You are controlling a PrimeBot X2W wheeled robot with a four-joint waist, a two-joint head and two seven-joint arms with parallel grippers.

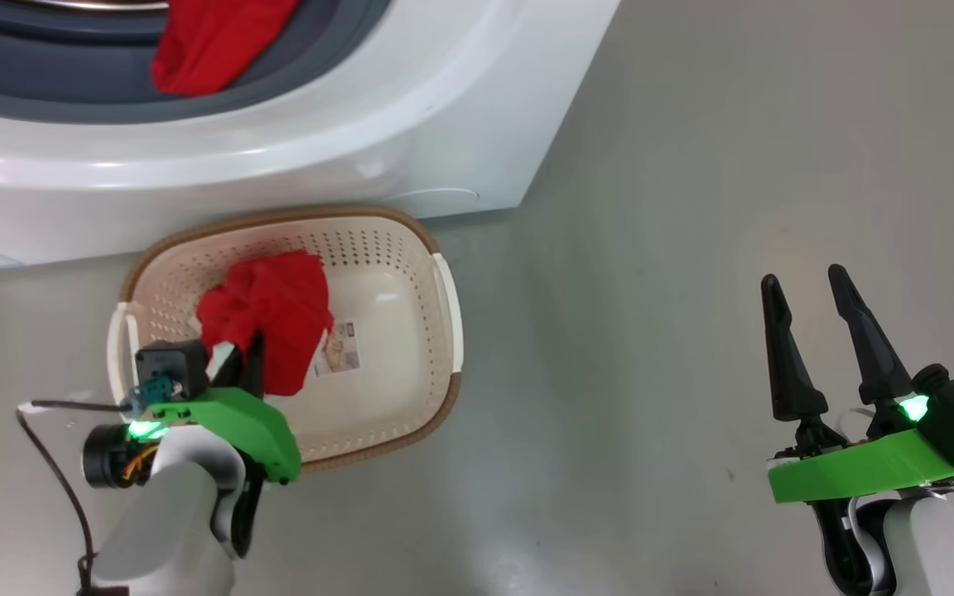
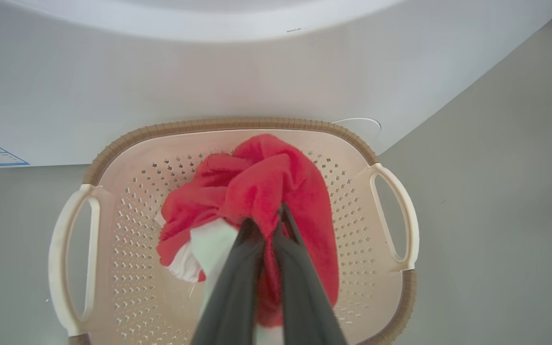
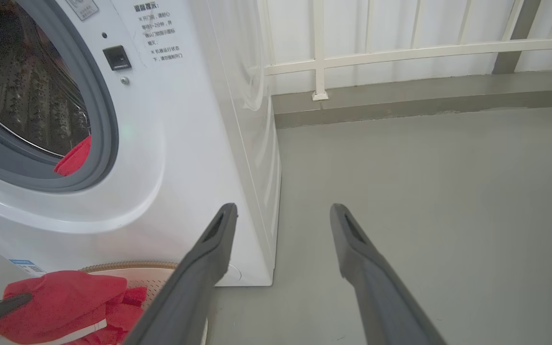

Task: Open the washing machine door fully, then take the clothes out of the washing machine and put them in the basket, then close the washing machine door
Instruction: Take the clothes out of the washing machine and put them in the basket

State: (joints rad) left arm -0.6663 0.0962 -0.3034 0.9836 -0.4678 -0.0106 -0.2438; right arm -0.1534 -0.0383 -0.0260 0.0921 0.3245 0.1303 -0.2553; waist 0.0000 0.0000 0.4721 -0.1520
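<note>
The left gripper [image 2: 266,218] is seen with its jaws pressed nearly shut on a red garment [image 2: 257,182], which is held bunched over the inside of the basket [image 2: 228,123]. Whether the cloth rests on the basket's bottom cannot be told. The right gripper [image 1: 802,277] is held with jaws wide apart and empty above the floor [image 1: 692,207], well apart from the basket.

If the left jaws are parted too little, the soft cloth may be snagged and lifted out again. If the arm is swung aside first, a fold may be left draped over the rim. Farther off, a second garment [image 1: 212,41] is draped across the gasket [image 1: 46,91] of the washer [image 1: 361,141]. It could be dropped to the floor or pinched at closing.

The held garment is judged fleecy and limp, with white parts underneath. The basket is moulded in cream plastic as a rounded rectangle, pierced with small holes and edged by a brown woven-look rim and looped handles. The washer is built of glossy white panels, grey rubber and a perforated steel drum [image 3: 17,86].
</note>
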